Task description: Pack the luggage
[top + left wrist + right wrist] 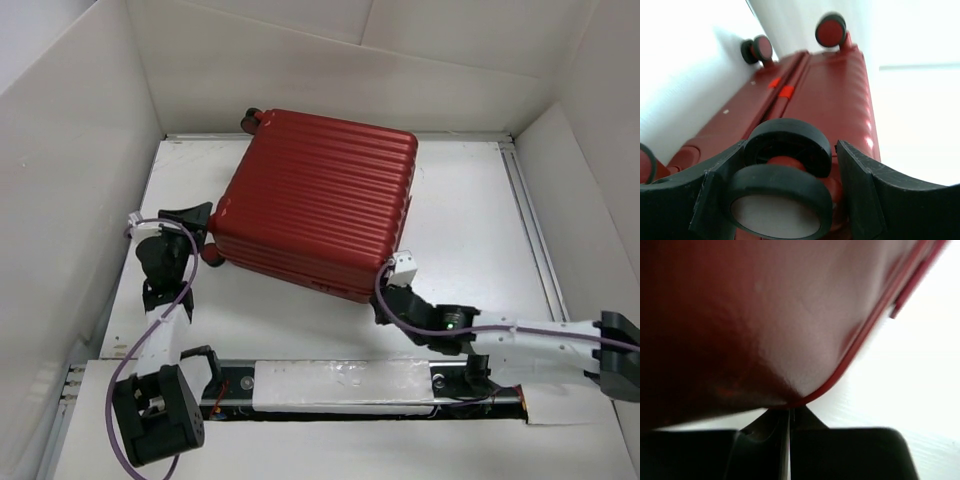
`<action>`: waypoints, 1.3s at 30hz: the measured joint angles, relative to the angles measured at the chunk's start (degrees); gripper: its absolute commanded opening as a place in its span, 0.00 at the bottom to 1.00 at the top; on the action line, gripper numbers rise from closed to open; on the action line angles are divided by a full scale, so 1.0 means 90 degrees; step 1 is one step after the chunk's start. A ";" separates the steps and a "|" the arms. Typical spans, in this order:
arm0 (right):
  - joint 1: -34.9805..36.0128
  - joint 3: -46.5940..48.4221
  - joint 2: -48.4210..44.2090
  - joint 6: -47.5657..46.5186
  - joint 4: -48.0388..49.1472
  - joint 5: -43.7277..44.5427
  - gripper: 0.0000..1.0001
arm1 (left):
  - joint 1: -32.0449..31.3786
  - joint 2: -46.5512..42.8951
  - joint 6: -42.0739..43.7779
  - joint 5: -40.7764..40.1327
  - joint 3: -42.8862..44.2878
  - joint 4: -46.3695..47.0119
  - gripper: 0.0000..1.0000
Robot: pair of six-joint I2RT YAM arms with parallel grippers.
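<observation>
The luggage (320, 200) is a dark red ribbed suitcase lying flat and closed in the middle of the white table. My left gripper (205, 238) is open at its near left corner, its jaws standing either side of a black double wheel (785, 195); the left finger touches the wheel and the right finger stands a little off. My right gripper (385, 300) is shut and empty, its tips (790, 412) pressed against the suitcase's rounded near right corner (765, 315). The lining is hidden.
White walls enclose the table on three sides. Two more wheels (830, 30) stick out at the suitcase's far end, near the back wall. A metal rail with a white padded strip (330, 385) runs along the near edge between the arm bases.
</observation>
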 measured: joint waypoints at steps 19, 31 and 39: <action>-0.0175 0.2356 0.2681 -0.1528 -0.1523 0.1880 0.00 | 0.0277 -0.0991 -0.0299 -0.0695 -0.0588 0.0209 0.00; -0.0571 0.0729 0.1435 -0.1297 0.0614 0.0481 0.00 | 0.0095 -0.1501 -0.0236 -0.0257 -0.0838 0.0151 0.00; -0.0369 0.2402 0.2174 -0.1202 0.1741 -0.2018 0.00 | -0.0211 -0.1914 -0.0036 0.1154 -0.1192 0.0114 0.00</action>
